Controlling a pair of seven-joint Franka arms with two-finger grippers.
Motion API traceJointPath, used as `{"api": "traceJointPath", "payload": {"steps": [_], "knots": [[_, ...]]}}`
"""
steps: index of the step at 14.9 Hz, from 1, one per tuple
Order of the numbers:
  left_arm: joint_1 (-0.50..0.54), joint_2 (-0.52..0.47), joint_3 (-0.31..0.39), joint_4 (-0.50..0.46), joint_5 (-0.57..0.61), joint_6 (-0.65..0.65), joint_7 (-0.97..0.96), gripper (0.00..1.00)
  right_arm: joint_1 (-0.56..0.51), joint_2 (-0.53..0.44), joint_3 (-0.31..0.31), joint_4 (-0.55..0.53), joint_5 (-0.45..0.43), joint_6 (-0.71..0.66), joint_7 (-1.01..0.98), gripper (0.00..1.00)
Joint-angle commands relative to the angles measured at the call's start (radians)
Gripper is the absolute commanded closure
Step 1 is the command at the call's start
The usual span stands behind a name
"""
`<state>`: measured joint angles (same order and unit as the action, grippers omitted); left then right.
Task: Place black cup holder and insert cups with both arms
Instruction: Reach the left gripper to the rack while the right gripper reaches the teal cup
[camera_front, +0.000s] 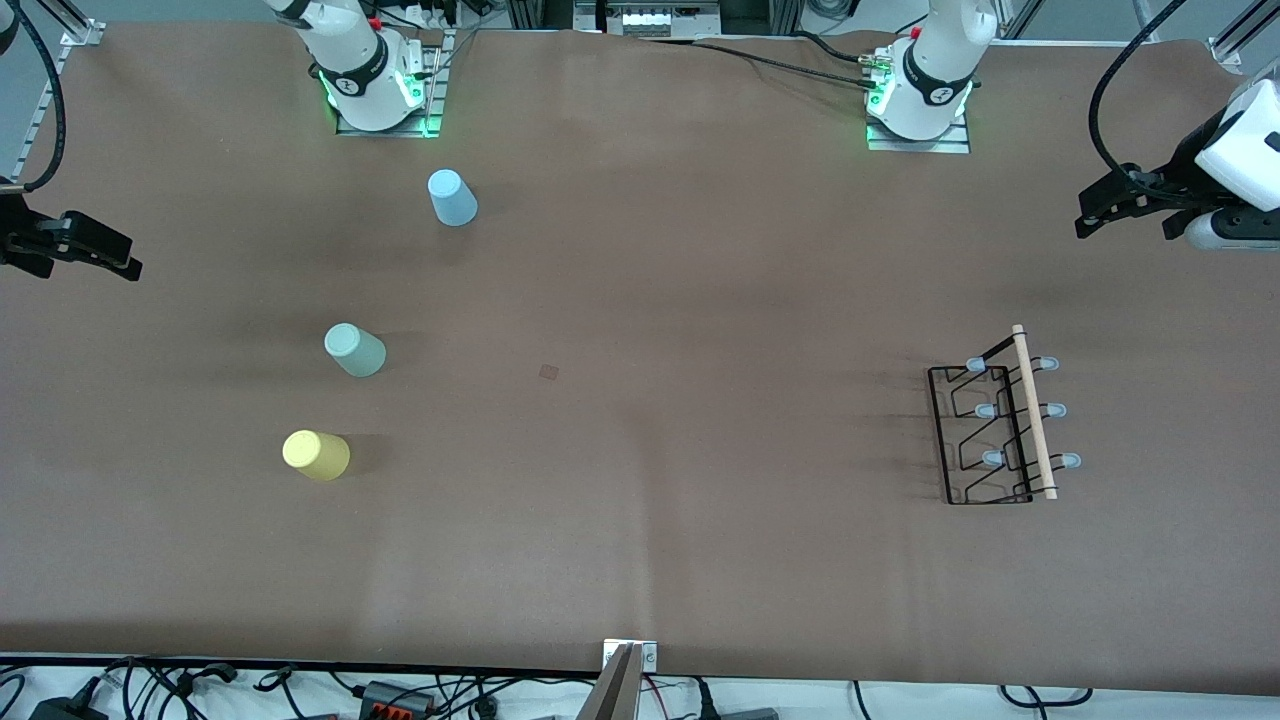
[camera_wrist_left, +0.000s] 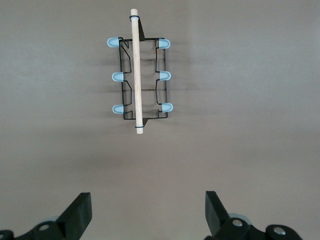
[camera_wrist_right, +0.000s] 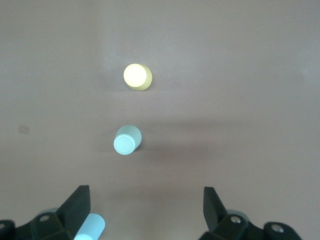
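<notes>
right gripper hung over the right arm's end of the worktop, jaws spread wide, nothing between them. arm idle.

three cups stood mouth-down on the worktop toward the right arm's end, well apart from one another: yellow cup nearest the front camera, mint green cup farther from it, light blue cup farthest, near the right arm's base. right wrist view showed the same three below that gripper.

black cup holder stood upright on its rectangular base toward the left arm's end, wooden rod along the top, all six pale-tipped pegs bare. well apart from the cups.

left gripper hung over the left arm's end of the worktop, jaws released and empty; holder lay ahead of it in the left wrist view.

judgement: no step begun; holder placement comes first. next move calls for the left gripper to descend on the rod or top wire, aligned across the rod, then carry the holder toward mid-worktop. thin wire may slip or tip.
</notes>
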<state>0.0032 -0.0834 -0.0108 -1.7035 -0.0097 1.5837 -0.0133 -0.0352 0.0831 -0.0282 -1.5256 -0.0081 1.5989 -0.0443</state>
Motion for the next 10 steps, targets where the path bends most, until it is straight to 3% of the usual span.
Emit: {"api": "traceJointPath", "payload": {"steps": [1, 10], "knots": [[0.000, 0.004, 0.002, 0.021, 0.010, -0.022, 0.015, 0.00, 0.002, -0.005, 0.002, 0.010, 0.004, -0.001, 0.009, 0.00], [-0.002, 0.019, -0.003, 0.030, 0.010, -0.025, 0.000, 0.00, 0.002, -0.005, 0.002, 0.012, 0.007, -0.010, 0.009, 0.00]]}}
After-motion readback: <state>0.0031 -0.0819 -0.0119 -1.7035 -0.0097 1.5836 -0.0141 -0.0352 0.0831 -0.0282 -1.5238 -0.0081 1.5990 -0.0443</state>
